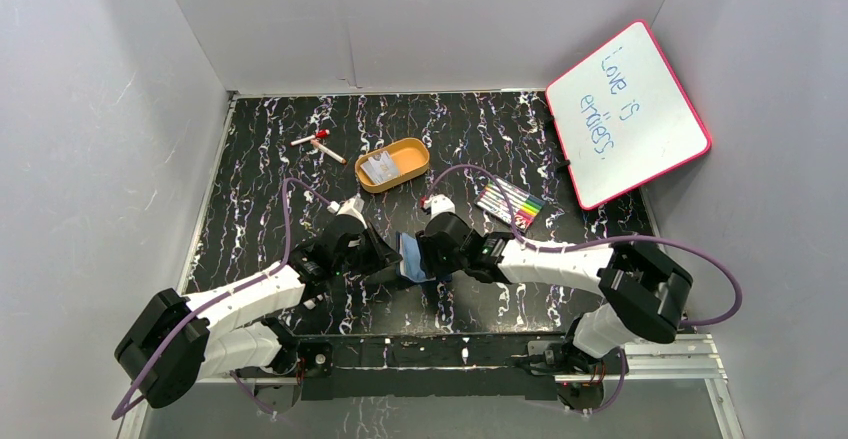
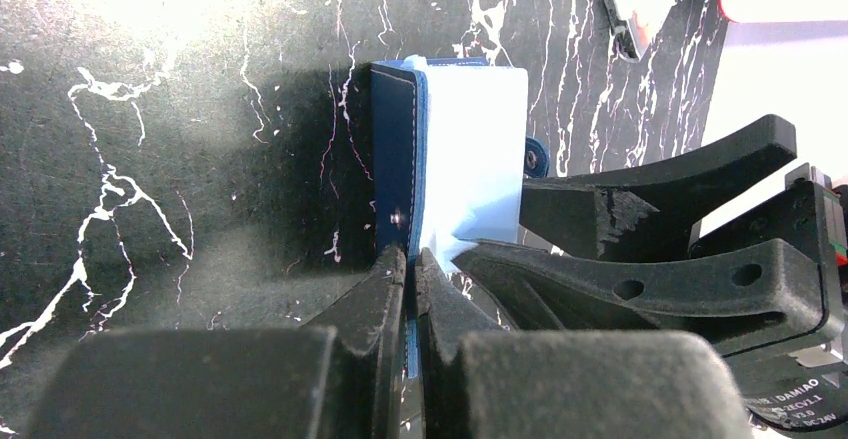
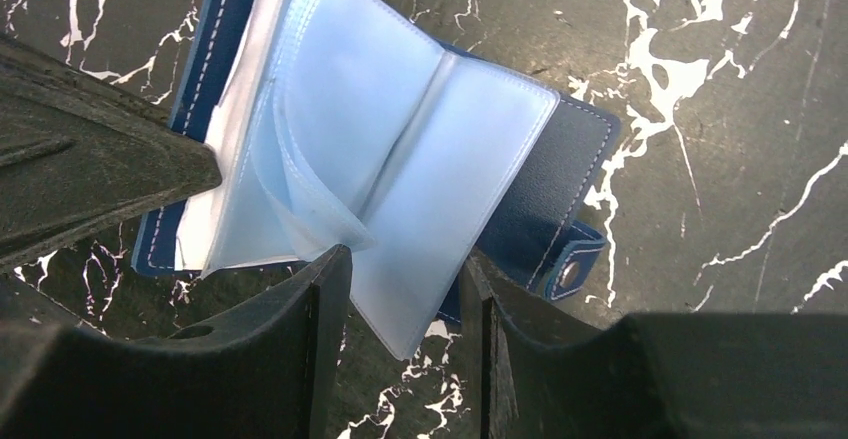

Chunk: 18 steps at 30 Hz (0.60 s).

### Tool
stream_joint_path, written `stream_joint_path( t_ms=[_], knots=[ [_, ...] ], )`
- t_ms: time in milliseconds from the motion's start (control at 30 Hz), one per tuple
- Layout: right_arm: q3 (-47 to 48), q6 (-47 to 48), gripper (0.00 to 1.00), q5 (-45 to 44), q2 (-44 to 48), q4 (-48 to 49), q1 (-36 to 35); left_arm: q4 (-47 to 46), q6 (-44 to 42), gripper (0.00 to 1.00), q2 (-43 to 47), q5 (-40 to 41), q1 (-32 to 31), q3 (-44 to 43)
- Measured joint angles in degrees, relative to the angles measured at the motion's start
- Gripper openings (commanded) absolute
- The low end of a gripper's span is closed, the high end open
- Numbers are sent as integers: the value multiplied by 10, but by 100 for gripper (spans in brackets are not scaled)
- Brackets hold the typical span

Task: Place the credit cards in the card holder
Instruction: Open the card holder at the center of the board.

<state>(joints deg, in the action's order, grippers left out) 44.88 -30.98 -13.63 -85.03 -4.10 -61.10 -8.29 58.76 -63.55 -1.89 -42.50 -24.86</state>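
Your left gripper (image 2: 410, 267) is pinched tight on the thin navy cover of the card holder (image 2: 398, 149). It only bites the edge, so the holder could slip out or flop shut if you tug. Your right gripper (image 3: 405, 304) has its jaws apart, with one floppy see-through sleeve (image 3: 420, 259) between them. If you squeeze or pull there, it might crumple or tear. The card holder lies open on the table (image 1: 260, 159) between both grippers. It is dark blue outside, with pale blue sleeves fanned inside and its snap tab (image 3: 572, 271) sticking out. Farther back, the credit cards (image 1: 379, 168) sit in the orange tray (image 1: 410, 159), small and pale.
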Motion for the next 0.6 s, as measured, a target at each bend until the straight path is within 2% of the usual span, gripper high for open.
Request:
stream_joint_path(
  t_ms=[267, 600],
  knots=[
    [-4, -23, 52, -26, 24, -36, 6, 0, 0, 0, 0, 0, 0, 0],
    [-51, -51, 58, -53, 111, -91, 13, 0, 0, 0, 0, 0, 0, 0]
  ],
)
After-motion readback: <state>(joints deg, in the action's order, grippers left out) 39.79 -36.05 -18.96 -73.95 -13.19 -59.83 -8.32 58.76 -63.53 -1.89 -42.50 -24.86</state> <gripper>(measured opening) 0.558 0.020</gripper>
